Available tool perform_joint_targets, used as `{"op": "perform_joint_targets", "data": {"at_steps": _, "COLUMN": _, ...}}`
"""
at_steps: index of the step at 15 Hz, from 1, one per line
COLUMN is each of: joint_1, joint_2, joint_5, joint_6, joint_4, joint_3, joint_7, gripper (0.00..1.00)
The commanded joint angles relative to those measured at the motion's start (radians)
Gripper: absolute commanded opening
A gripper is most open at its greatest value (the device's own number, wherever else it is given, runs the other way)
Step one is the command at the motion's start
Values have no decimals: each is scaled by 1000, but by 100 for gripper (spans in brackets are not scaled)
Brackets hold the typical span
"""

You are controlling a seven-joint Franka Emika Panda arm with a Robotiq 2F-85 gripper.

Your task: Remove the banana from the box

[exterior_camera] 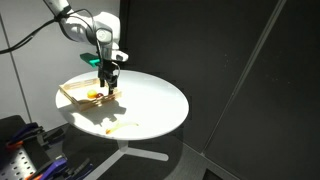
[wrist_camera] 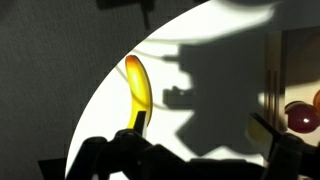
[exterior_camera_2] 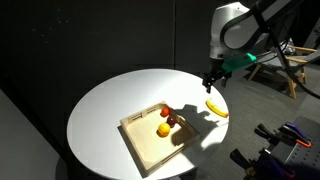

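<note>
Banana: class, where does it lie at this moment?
In an exterior view the banana lies on the white table near its edge, outside the wooden box, close to the open tool.

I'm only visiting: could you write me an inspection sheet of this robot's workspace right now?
Surface: round white table, brightly lit.
Job's things: small curved yellow banana lies on the table, outside the shallow light-wood tray.
Clutter: small yellow-orange and red items in the tray.
Grippers: claw open, empty, above the banana.
Cables: black cable behind the arm.
Surroundings: dark wall panels; equipment beside the table.
</note>
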Motion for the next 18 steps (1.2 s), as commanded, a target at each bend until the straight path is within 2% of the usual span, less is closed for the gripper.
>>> {"op": "perform_joint_targets", "data": {"at_steps": 1, "joint_1": -16, "joint_2": -104, "joint_5": 3, "joint_6": -52, "joint_4": -51, "joint_3": 14, "joint_7": -34, "gripper": 100}}
{"op": "perform_joint_targets", "data": {"at_steps": 14, "joint_1": -57, "joint_2": -348, "joint_5": 13, "joint_6": -227, "joint_4": -147, "joint_3": 16, "joint_7": -68, "gripper": 100}}
{"op": "perform_joint_targets", "data": {"at_steps": 18, "joint_1": -60, "joint_2": -428, "joint_5": 31, "joint_6": -298, "joint_4": -167, "joint_3": 11, "joint_7": -130, "gripper": 100}}
